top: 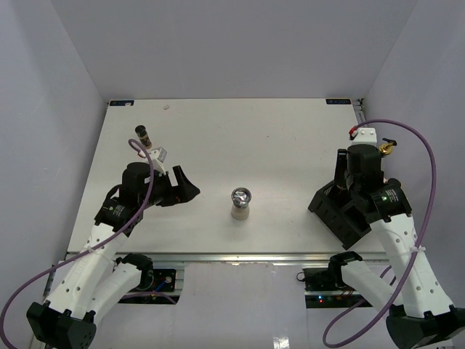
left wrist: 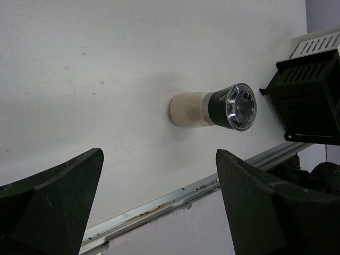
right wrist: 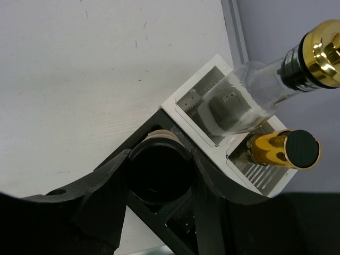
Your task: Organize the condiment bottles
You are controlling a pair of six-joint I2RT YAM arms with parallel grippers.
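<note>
Top view: the chrome-topped shaker (top: 241, 202) stands upright near the middle of the counter (top: 290, 131), somewhat toward the near edge and apart from everything else. A loose dark jar (top: 143, 134) stands upright toward the far-left corner. The left tool (top: 187, 187) is spread wide and empty between the two, facing the shaker. The black rack (top: 341, 218) sits at the right edge, partly under the right arm. The gold spout of the tall glass bottle (top: 386, 147) shows just beyond it.

Left wrist view: the shaker lies straight ahead of the spread fingers (left wrist: 53, 202), untouched. It looks light, rigid and smooth. The chrome top would likely slip, so the pale body below the dark band seems the better hold.

Right wrist view: the right tool (right wrist: 162, 159) is closed narrow around the gripped dark jar (right wrist: 159, 178), over the black rack. The tall glass bottle and the slim yellow bottle (right wrist: 268, 149) stand in a white box (right wrist: 186, 114) touching the rack. The glass bottle looks breakable and top-heavy.

Count: five bottles in all, being one shaker, two dark jars, one glass and one yellow. There is one rack and one white box.
</note>
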